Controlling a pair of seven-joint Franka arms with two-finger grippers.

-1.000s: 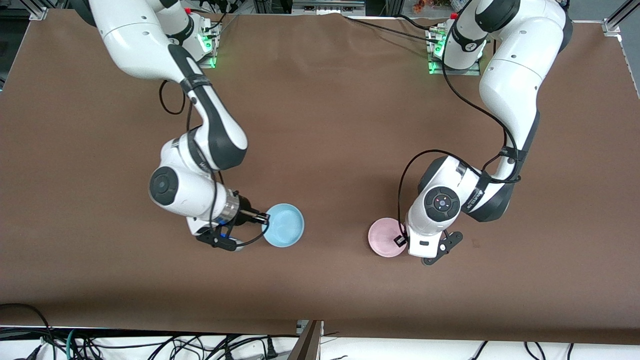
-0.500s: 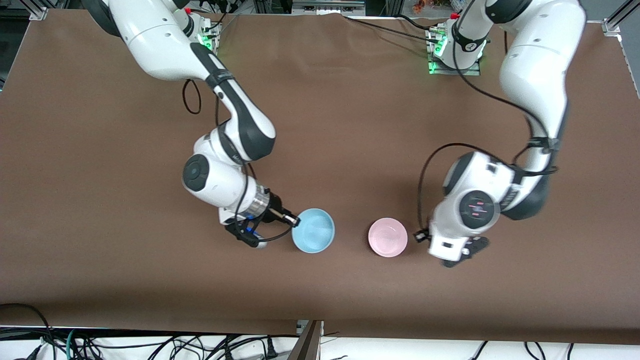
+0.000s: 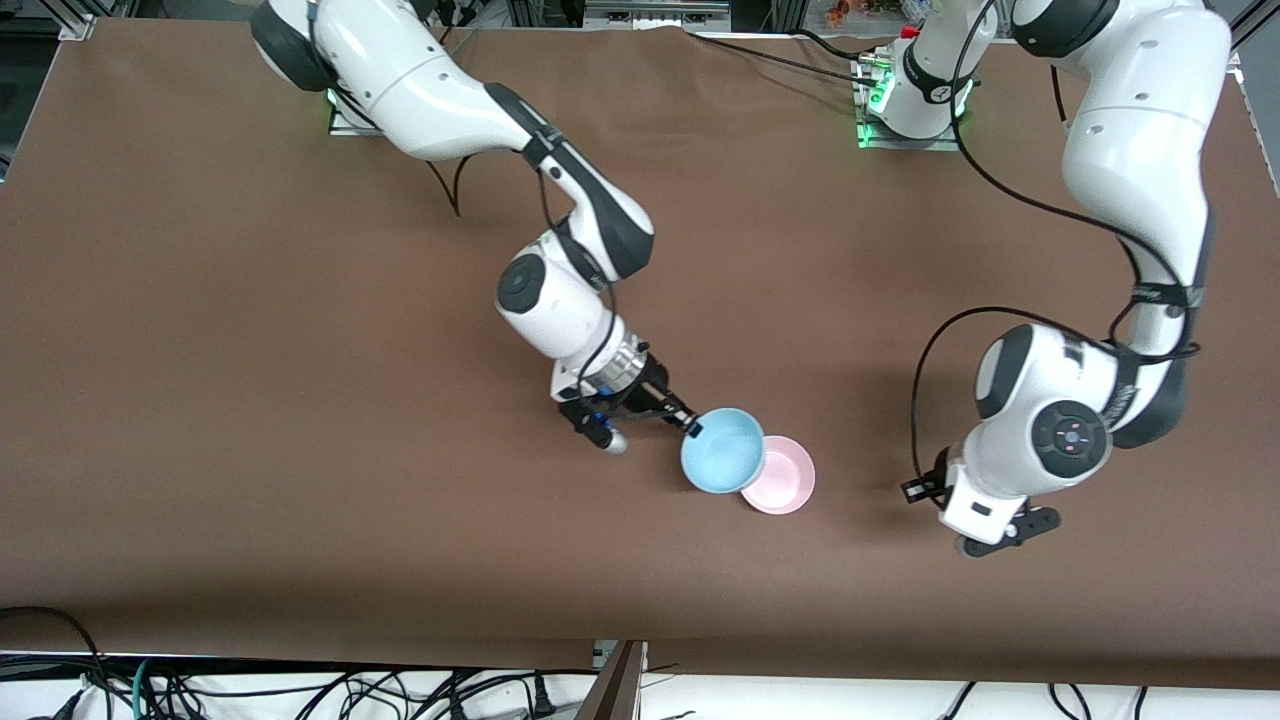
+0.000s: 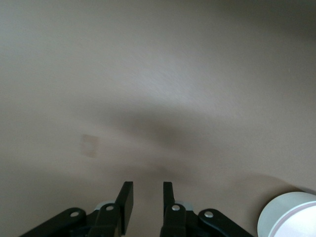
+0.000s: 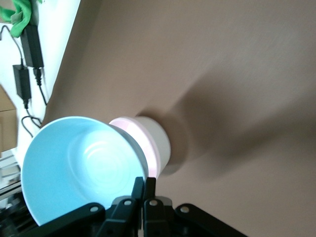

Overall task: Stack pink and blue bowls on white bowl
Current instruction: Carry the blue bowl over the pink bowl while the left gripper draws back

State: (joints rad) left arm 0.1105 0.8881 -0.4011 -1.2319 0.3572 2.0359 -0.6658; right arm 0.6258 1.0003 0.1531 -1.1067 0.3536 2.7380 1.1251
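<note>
Right gripper (image 3: 690,428) clenched on blue bowl (image 3: 722,464) rim, frame centre, overlapping pink bowl (image 3: 783,478), apparently nested in white bowl (image 5: 159,143); left gripper (image 4: 147,197) parted, empty, lower right

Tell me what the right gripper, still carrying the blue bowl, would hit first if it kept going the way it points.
Probably the pink bowl: the right gripper holds the blue bowl by its rim, already overlapping it. Height between them is unclear.
</note>
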